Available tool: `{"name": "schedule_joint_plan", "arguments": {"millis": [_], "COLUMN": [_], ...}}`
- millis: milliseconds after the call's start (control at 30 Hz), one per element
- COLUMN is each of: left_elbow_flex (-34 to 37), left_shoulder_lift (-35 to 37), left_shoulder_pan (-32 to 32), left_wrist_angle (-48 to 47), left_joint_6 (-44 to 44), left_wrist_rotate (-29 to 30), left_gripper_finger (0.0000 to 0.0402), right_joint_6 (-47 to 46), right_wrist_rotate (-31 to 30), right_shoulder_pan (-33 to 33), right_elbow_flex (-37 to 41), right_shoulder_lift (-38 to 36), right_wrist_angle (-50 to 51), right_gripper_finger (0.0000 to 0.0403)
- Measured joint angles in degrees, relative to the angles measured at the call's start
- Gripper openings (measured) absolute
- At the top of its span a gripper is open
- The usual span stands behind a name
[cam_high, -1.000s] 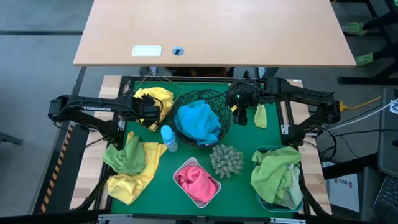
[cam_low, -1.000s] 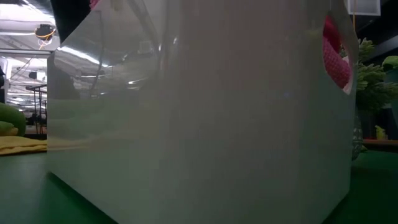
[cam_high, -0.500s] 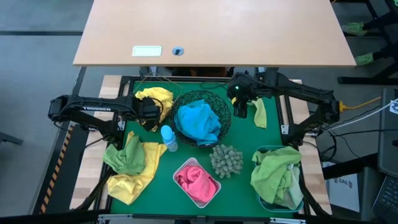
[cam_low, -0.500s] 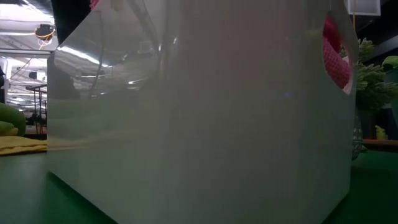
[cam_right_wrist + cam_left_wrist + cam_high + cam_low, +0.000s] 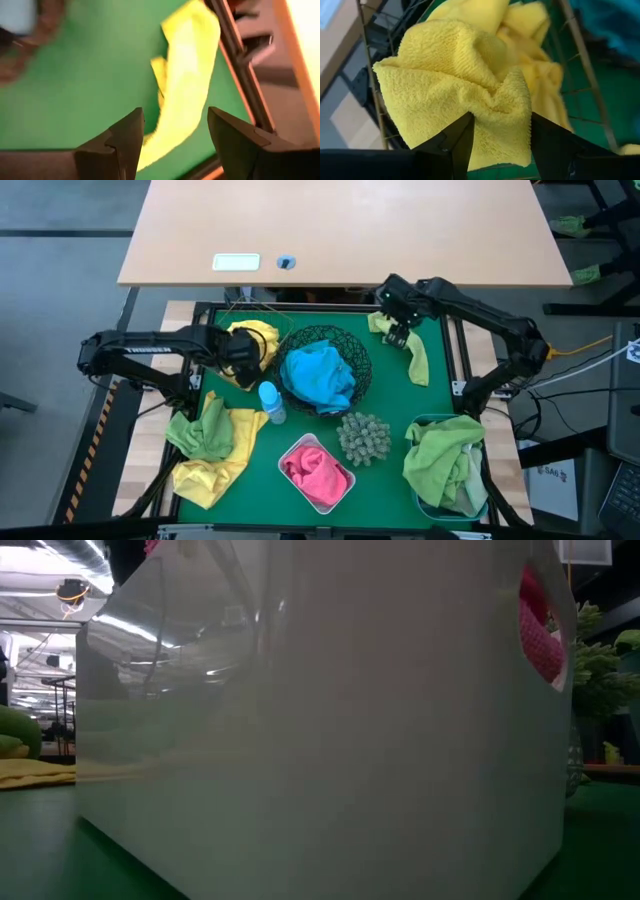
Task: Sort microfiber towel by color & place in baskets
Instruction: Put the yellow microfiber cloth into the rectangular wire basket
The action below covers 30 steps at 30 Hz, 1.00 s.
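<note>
High cam overhead; low cam against white tub [image 5: 330, 720].

Open green mat [image 5: 395, 405] at centre right of the high view; spiky ball [image 5: 363, 437], blue bottle [image 5: 270, 401] and black mesh bowl [image 5: 352, 345] crowding the middle.

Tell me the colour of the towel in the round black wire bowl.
Bright blue towel, bunched in the black wire bowl; the high view shows it best.

The readable lettering includes the white word "TROSSEN" along the upper link of the left arm [image 5: 150, 350], by the tabletop's left edge. A white label [image 5: 236, 262] lies on the wooden desk beyond, its print too small to read.
</note>
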<state>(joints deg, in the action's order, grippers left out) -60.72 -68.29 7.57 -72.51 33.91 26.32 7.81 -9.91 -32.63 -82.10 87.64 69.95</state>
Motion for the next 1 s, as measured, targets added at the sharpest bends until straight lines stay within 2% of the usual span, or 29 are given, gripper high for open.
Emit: {"name": "schedule_joint_plan", "arguments": {"millis": [233,533,867,1000], "left_elbow_flex": [-2.89,-2.89,-2.96,-2.96], "left_shoulder_lift": [0.00,0.08,1.71,3.49], "left_shoulder_pan": [0.00,-0.01,1.15,2.43], "left_wrist_angle": [0.00,-1.68,-2.33,-0.95], "left_joint_6": [-0.02,-0.09,0.16,2.93], "left_wrist_rotate": [-4.21,-9.33,-8.53,-10.73], "left_gripper_finger": [0.0174,0.0174,0.0174,0.0174], "right_joint_6": [0.02,0.18,0.22,0.22], "right_wrist_rotate": [0.03,0.04,0.06,0.06], "right_shoulder_pan": [-5.04,-6.52,-6.41,-6.39], "right_elbow_flex": [8.26,17.76,19.65,19.65], "right_shoulder_lift": [0.00,0.00,0.00,0.00], "right_wrist_angle": [-0.32,-6.43,-8.96,-8.96], "right_gripper_finger": [0.0220,0.0220,0.0220,0.0220]}}
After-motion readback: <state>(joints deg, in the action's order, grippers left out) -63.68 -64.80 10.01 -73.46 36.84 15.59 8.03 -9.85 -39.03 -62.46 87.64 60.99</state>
